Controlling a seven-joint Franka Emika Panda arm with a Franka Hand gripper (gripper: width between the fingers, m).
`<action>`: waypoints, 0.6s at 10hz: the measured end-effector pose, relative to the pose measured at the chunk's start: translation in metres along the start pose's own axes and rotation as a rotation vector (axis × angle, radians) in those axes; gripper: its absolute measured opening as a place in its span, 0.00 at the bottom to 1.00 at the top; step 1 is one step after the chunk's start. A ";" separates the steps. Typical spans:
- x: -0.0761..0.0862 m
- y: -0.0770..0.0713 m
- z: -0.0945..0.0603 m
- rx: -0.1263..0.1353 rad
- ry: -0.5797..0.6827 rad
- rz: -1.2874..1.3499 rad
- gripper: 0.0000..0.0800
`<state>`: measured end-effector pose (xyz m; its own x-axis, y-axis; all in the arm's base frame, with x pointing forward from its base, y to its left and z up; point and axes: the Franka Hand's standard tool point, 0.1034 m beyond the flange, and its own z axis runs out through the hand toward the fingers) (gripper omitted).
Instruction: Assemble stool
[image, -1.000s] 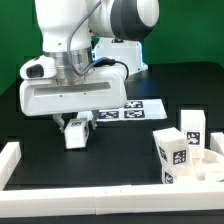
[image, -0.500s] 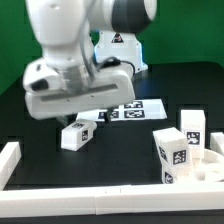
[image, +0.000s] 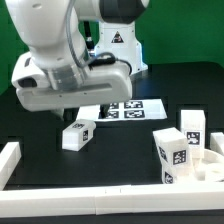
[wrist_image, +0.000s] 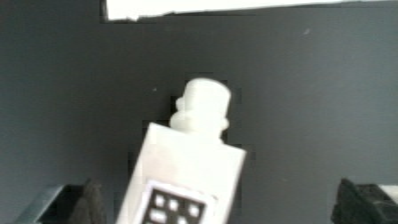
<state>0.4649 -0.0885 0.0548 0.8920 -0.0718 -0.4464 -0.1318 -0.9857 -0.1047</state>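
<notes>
Stool legs: one (image: 77, 134) lies loose beneath the wide, empty hand (wrist_image: 214, 205).

The white arm leans in from the upper part of the exterior view toward that view's left, its wrist block held tilted above the surface, and the end effector (wrist_image: 214, 200) hangs with its dark fingers (wrist_image: 68, 203) spread wide, clasping nothing.
</notes>
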 end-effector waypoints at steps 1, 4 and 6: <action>0.006 0.001 0.000 -0.008 0.023 -0.002 0.81; 0.012 0.021 -0.015 0.065 -0.127 0.140 0.81; 0.022 0.030 -0.013 0.087 -0.196 0.180 0.81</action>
<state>0.4863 -0.1219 0.0534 0.7514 -0.2056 -0.6270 -0.3246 -0.9425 -0.0800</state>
